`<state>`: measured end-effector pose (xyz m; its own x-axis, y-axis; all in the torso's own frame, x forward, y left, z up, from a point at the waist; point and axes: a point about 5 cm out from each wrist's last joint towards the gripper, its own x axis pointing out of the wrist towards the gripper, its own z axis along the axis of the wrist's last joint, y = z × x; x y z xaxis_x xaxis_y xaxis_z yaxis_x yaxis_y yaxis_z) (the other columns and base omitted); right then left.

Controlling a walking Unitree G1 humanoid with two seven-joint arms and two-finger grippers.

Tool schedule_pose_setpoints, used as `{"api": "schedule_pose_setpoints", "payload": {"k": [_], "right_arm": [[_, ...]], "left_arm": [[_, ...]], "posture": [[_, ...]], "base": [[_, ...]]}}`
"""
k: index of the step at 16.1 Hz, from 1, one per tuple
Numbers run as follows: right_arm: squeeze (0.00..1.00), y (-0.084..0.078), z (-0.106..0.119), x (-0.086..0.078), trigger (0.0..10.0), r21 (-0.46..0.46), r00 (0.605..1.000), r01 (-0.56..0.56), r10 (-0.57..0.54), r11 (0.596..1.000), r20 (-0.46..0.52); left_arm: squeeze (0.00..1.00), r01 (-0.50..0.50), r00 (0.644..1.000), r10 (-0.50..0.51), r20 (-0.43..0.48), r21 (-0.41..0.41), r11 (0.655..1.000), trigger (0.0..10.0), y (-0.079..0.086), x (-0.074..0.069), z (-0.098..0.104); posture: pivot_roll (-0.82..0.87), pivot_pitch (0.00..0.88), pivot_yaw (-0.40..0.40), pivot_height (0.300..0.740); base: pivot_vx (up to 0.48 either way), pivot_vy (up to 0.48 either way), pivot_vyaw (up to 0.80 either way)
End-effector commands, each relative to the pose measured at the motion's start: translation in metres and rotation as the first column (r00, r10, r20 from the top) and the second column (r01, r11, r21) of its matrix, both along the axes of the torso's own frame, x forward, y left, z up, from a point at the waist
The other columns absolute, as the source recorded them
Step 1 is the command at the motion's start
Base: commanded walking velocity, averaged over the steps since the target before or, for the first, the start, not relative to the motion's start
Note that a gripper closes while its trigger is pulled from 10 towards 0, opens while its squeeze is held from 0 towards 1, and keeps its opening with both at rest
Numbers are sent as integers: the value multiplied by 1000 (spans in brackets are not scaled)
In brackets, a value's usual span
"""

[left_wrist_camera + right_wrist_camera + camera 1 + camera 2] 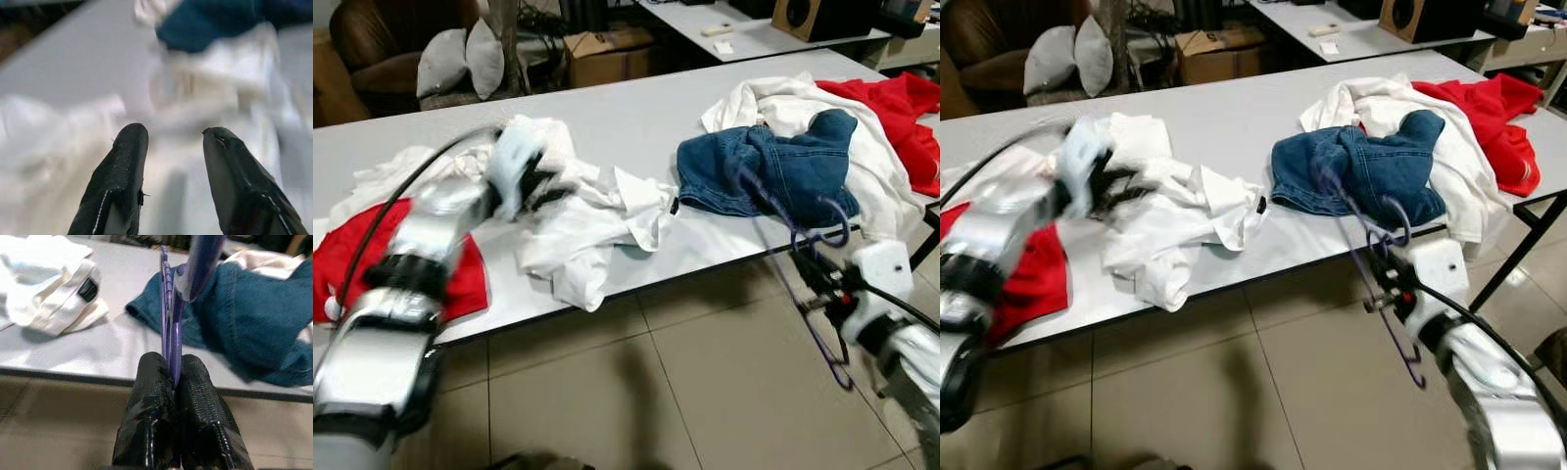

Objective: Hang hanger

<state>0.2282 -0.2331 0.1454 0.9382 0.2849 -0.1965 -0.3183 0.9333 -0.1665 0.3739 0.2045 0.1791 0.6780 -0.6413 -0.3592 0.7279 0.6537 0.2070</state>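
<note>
Beside the table point(607, 127), right gripper point(172, 377) pinches purple hanger point(1371, 250); left gripper point(171, 142) spread over white shirt point(578, 215). Hook may snag jeans point(773, 166).

The tabletop point(636, 117) is pale grey with a dark edge, above a floor point(705, 392) of beige tiles with thin darker seams. A purple hanger point(171, 308) sits pinched between the black, textured fingers point(146, 401) of the right gripper point(172, 382), whose arm is silver with a white housing. The left gripper point(171, 142) has black fingers too, over a crumpled white garment point(578, 220) with a small black tag. Denim-blue jeans point(773, 166) lie on a white cloth point(871, 166), beside a bright red garment point(901, 108). Another red garment point(465, 279) lies by the silver left arm. Two light grey cushions point(460, 59) rest on a brown chair, near a tan cardboard box point(607, 54).
</note>
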Motion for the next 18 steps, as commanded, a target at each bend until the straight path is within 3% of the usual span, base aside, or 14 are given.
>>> {"api": "schedule_pose_setpoints", "payload": {"k": [1, 2, 3, 4, 5, 7, 9, 13, 14, 15, 18], "right_arm": [[0, -5, 7, -4, 10000, -12, 1000, -17, 17, 1000, 11], [0, -20, 6, -6, 10000, -63, 999, 53, -53, 997, 3], [0, -44, 4, -8, 10000, -97, 983, 183, -183, 978, 9], [0, -61, 6, -15, 10000, -97, 965, 264, -263, 960, 22], [0, -64, 7, -19, 10000, -90, 963, 271, -270, 958, 25], [0, -64, 9, -27, 10000, -79, 970, 241, -241, 967, 19], [0, -55, 6, -35, 10000, -84, 990, 134, -136, 987, -22], [0, -38, 3, -35, 10000, -63, 998, 10, -14, 998, -59], [0, -37, 2, -36, 10000, -63, 998, -2, -2, 998, -68], [0, -36, 1, -36, 10000, -65, 998, -3, -2, 998, -69], [0, -37, 1, -36, 10000, -70, 997, 4, -9, 998, -72]], "left_arm": [[0, 57, 998, -57, -6, 42, 997, 10000, 0, -3, 4], [0, 96, 995, -96, -19, 2, 995, 10000, -3, -6, 5], [0, 156, 987, -160, -33, -97, 983, 10000, -15, -10, 6], [0, 175, 982, -181, -51, -97, 980, 10000, -21, -15, -1], [0, 166, 983, -169, -66, -46, 985, 10000, -18, -18, -9], [0, 156, 984, -152, -96, 29, 987, 10000, -11, -22, -23], [0, 150, 985, -122, -126, 247, 957, 10000, -1, -28, -46], [0, 164, 979, -124, -164, 260, 951, 10000, -10, -35, -60], [0, 151, 984, -115, -139, 278, 949, 4157, -12, -33, -62], [0, 141, 986, -109, -125, 281, 949, 0, -13, -32, -62], [0, 116, 992, -101, -77, 221, 968, 0, -21, -28, -57]], "posture": [[-126, 0, 73, 740], [-125, 0, 72, 740], [-131, 0, 78, 740], [-135, 0, 81, 740], [-149, 0, 91, 740], [-151, 0, 87, 740], [-150, 0, 79, 740], [-152, 0, 76, 740], [-148, 0, 73, 740], [-148, 0, 73, 740], [-150, 0, 77, 740]], "base": [[0, 0, 0], [0, 0, 0], [0, 0, 0], [0, 0, 0], [0, 0, 0], [0, 0, 0], [0, 0, 0], [0, 0, 0], [0, 0, 0], [0, 0, 0], [0, 0, 0]]}}
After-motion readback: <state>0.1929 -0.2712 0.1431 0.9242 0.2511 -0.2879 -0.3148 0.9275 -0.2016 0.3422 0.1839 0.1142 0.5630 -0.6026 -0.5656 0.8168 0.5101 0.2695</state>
